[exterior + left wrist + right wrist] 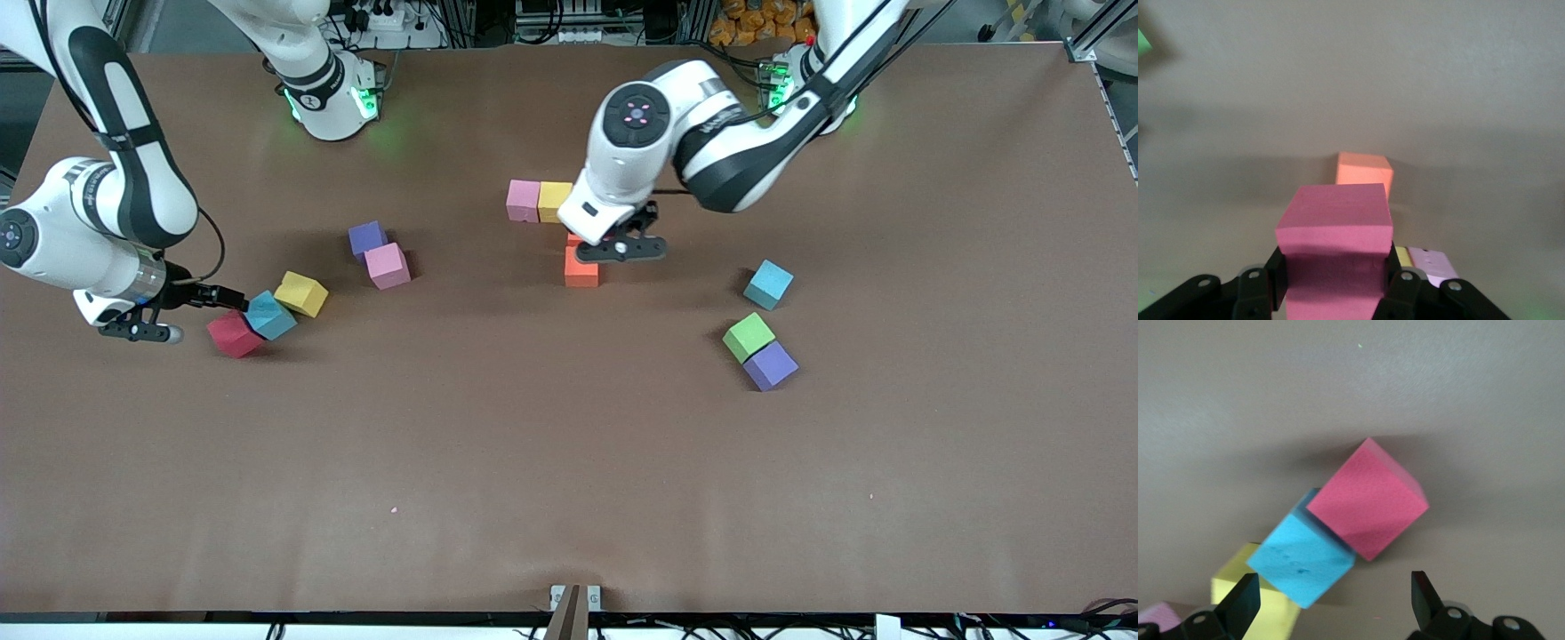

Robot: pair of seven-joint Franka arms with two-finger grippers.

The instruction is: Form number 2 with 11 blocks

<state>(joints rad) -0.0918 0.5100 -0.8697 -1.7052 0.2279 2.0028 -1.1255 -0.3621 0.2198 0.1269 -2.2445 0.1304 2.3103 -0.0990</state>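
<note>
- First pair [539, 201]: mid-table, side by side, touching, farthest from front camera.
- Left gripper [622, 249]: over table just beside first pair, gripping held block [1335, 247].
- Two orange blocks: on table, just nearer camera than held block.
- Second pair [378, 252]: touching, toward right arm's end.
- Row of three [270, 315]: slanted, touching, nearer camera than second pair.
- Right gripper [194, 316]: low beside row's end, fingers apart.
- Lone block [768, 284]: toward left arm's end.
- Spare cube [749, 338], end block [770, 365]: touching, nearer camera than lone block.
</note>
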